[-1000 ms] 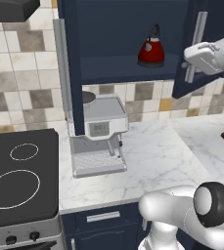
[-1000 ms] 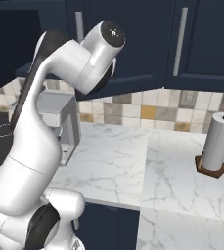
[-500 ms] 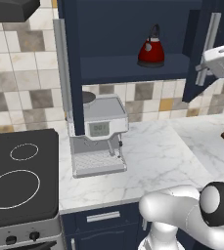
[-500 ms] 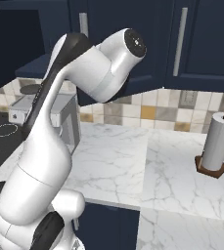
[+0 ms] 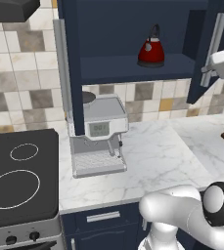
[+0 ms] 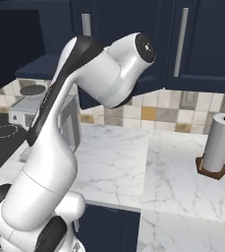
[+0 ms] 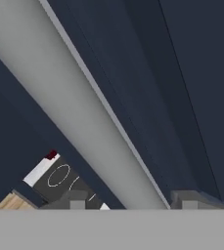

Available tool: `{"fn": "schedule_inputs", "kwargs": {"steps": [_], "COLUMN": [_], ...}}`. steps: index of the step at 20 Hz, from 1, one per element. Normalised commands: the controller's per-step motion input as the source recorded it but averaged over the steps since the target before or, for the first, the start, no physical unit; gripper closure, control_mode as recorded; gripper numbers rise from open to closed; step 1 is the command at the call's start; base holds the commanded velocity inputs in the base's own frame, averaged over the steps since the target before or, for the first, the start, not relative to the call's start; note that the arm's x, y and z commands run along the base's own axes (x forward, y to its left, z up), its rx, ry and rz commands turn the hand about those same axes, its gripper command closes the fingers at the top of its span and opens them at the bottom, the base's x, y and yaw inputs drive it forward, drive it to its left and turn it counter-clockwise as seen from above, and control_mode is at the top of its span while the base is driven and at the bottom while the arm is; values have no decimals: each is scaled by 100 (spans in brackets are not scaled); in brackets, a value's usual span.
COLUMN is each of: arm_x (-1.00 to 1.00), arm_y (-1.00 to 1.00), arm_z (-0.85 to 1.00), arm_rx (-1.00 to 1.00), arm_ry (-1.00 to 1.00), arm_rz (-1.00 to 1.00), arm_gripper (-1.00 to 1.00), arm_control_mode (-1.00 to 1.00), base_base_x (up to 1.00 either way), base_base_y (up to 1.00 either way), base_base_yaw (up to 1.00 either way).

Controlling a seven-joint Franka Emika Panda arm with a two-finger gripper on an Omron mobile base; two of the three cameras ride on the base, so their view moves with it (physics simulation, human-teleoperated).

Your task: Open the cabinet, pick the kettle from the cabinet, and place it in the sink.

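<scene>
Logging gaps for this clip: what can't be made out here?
- Gripper: hand view shows its fingertips either side of the cabinet handle; contact unclear.
- Handle's ends: cut by that view's edges.
- Kettle: small in left base view; lid detail unreadable.

Navy cabinet [image 5: 133, 29], red kettle [image 5: 151, 50]
Below the cabinet: white grey-veined marble counter [image 5: 157, 151], beige-grey tiles [image 5: 20, 97], black cooktop [image 5: 20, 180] with white rings.

Navy cabinet [image 5: 133, 39] doors open, red kettle [image 5: 151, 50] upright on its shelf
</scene>
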Motion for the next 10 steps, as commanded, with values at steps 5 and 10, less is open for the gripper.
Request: {"fn": "schedule_inputs", "kwargs": {"steps": [5, 10], "arm_x": [-37, -47], "arm_y": [-10, 6], "arm_z": [-22, -36], "arm_rx": [0, -2], "arm_ry": [-1, -2], "arm_rz": [-3, -16], "arm_gripper": [-100, -100], "arm_control_mode": [-100, -100], "base_base_x": [0, 0], "base_base_y": [0, 0], "base_base_yaw": [0, 0]}}
